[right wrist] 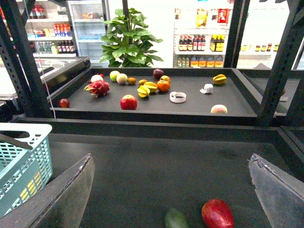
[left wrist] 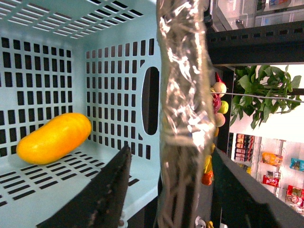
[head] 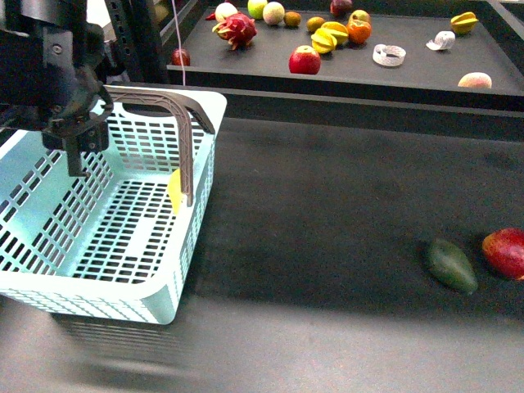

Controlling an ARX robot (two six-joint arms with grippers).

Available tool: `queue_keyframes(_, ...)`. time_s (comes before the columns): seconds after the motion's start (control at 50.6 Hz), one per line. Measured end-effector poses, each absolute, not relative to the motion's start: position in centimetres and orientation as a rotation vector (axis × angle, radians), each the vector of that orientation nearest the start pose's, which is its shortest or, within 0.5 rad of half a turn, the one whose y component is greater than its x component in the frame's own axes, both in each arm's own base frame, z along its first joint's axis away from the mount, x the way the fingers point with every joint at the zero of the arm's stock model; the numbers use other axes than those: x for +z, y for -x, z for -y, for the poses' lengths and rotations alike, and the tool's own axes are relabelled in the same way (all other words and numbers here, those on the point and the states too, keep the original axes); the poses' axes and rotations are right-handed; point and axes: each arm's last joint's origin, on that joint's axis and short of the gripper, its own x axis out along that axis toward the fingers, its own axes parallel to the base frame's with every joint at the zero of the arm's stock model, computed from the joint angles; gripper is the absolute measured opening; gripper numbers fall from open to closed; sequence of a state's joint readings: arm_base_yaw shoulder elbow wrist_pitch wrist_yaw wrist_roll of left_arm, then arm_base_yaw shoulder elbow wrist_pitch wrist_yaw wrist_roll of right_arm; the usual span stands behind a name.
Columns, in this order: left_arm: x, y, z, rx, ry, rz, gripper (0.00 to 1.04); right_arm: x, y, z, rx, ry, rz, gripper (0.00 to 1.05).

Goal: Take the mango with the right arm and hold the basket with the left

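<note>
Mango lies inside the basket, on its slotted floor against a wall; in the front view only a yellow sliver shows through the basket's open top, just behind the handle.

Left gripper hangs over the basket's rear corner, at the handle. In the left wrist view the handle runs between the jaws with a gap on either side, so jaws parted and straddling it, no contact visible (grip on the basket not yet made, by my reading).

Right gripper: jaws wide apart, holding nothing. It hangs over the bench on the far side from the basket, above the green fruit and red fruit.

Key relation: the mango lies well across the bench from the right jaws, down inside the basket. Long axis flat along the basket floor, at a slant to the walls. The left arm is far nearer, but the pick belongs to the right.

Surface: dark matte bench. Behind it, a raised tray of assorted fruit; shop shelving, a drinks fridge and a potted plant beyond.
</note>
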State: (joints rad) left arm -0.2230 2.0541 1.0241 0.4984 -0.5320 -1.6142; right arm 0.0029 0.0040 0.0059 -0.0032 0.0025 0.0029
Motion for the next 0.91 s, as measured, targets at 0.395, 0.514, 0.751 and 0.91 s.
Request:
queue_keyframes(0.395, 17.3, -31.3, 3.8, 0.52, 1.156, -0.044, 0.97, 16.5, -9.8, 0.0, 0.001, -0.003, -0.001, 0.97)
queue_keyframes(0.514, 17.9, -27.9, 1.6, 0.548, 1.033, -0.006, 0.97, 16.5, -9.8, 0.0, 0.0, -0.003, -0.001, 0.97)
queue_keyframes(0.751, 16.9, -20.4, -2.4, 0.637, 0.92, -0.001, 0.97, 16.5, -9.8, 0.0, 0.0, -0.003, -0.001, 0.97)
queue_keyframes(0.91, 17.2, -20.1, -2.7, 0.637, 0.909, 0.018, 0.97, 16.5, -9.8, 0.0, 0.0, -0.003, -0.001, 0.97)
